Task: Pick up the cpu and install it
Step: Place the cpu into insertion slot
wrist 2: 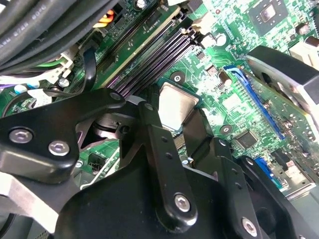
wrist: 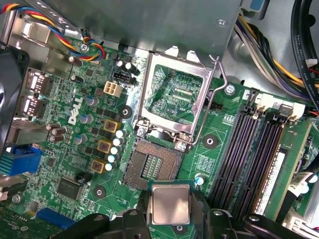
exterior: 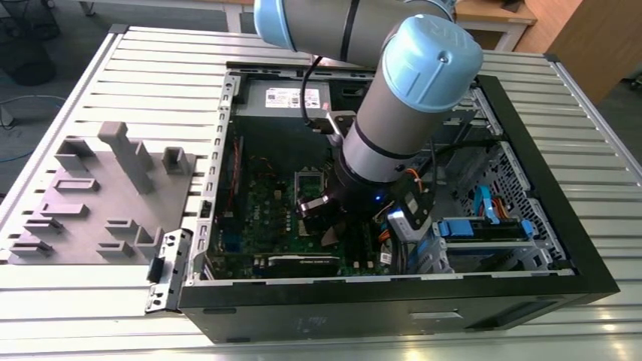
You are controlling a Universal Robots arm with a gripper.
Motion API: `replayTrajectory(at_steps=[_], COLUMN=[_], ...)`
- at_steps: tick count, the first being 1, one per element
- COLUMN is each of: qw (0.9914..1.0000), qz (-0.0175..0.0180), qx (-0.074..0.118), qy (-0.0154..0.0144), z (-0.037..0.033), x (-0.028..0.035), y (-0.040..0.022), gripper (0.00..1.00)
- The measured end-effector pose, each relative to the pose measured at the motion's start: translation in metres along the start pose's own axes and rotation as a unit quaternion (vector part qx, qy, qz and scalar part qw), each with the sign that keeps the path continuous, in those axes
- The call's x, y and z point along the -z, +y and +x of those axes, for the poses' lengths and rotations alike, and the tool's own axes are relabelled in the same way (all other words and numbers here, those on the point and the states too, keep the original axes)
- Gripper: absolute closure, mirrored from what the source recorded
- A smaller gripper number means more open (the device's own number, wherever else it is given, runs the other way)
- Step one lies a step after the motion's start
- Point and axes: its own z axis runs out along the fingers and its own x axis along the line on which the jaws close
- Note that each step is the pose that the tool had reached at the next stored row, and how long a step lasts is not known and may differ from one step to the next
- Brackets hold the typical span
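Observation:
The cpu (wrist: 171, 204) is a small square chip with a dull silver top, and my gripper (wrist: 171, 200) is shut on it, one black finger on each side. It hangs level just above the green motherboard (wrist: 75, 149), right beside the bare open socket (wrist: 152, 167). The socket's silver metal frame (wrist: 174, 94) stands flipped up, with its lever (wrist: 212, 99) raised. In the second wrist view the cpu (wrist 2: 174, 104) sits between the fingertips (wrist 2: 152, 122) over the board. In the exterior view the gripper (exterior: 323, 214) is down inside the open computer case (exterior: 561, 278).
Black memory slots (wrist: 249, 154) run close beside the socket. Cable bundles (wrist: 279, 45) hang along the case wall. A blue drive bay (exterior: 482, 229) sits at the exterior view's right. Grey plastic blocks (exterior: 101, 195) stand on the slatted table (exterior: 150, 68) at its left.

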Motion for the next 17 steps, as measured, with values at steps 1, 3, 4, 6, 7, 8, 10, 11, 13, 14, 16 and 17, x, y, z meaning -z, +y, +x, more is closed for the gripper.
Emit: replayTrajectory(at_steps=[1,3,4,6,7,8,10,11,13,14,16,17], qw=[1.0,1.0,1.0,1.0,1.0,1.0,1.0,1.0,1.0,1.0,1.0,1.0], qz=[0.0001,0.0002,0.0002,0.0005,0.0005,0.0005,0.0007,0.0008,0.0016,0.0016,0.0018,0.0019], qx=[0.0,0.0,0.0,0.0,0.0,0.0,0.0,0.0,0.0,0.0,0.0,0.0], qy=[0.0,0.0,0.0001,0.0001,0.0001,0.0002,0.0002,0.0002,0.0005,0.0005,0.0006,0.0006], z=[0.0,0.0,0.0,0.0,-0.0001,-0.0001,0.0,0.0,0.0,0.0,0.0,0.0], x=[0.0,0.0,0.0,0.0,0.0,0.0,-0.0001,-0.0001,-0.0001,-0.0001,-0.0001,0.0], y=[0.0,0.0,0.0,0.0,0.0,0.0,0.0,0.0,0.0,0.0,0.0,0.0], gripper=[0.54,0.54,0.54,0.56,0.56,0.58,0.58,0.58,0.58,0.58,0.58,0.58])
